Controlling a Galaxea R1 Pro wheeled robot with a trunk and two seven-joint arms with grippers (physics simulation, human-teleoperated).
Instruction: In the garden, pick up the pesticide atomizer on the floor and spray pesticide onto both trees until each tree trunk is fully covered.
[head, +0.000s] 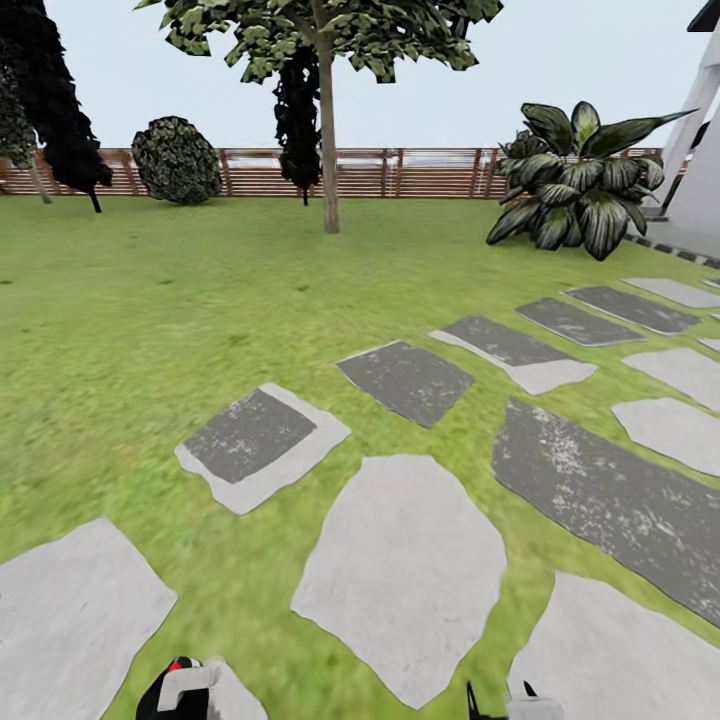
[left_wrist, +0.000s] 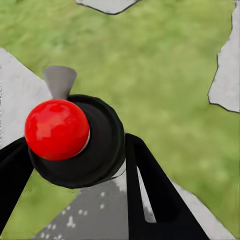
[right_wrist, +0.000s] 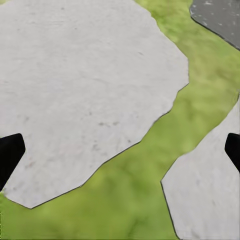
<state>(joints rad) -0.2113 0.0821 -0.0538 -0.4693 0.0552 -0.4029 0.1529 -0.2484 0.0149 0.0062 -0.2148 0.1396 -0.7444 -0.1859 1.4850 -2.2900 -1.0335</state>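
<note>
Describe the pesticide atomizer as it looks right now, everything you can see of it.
The pesticide atomizer is a small round black bottle with a glossy red ball top and a grey nozzle jutting from behind the cap. It sits between the black fingers of the left gripper, which press against its sides, held above grass and paving stones. In the head view its red top and pale nozzle peek in at the bottom edge.

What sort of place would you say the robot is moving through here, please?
A garden, most likely a back yard: a wide green lawn crossed by flat grey stepping stones, bounded by a brown horizontal-slat wooden fence, with a pale-trunked leafy tree.
</note>
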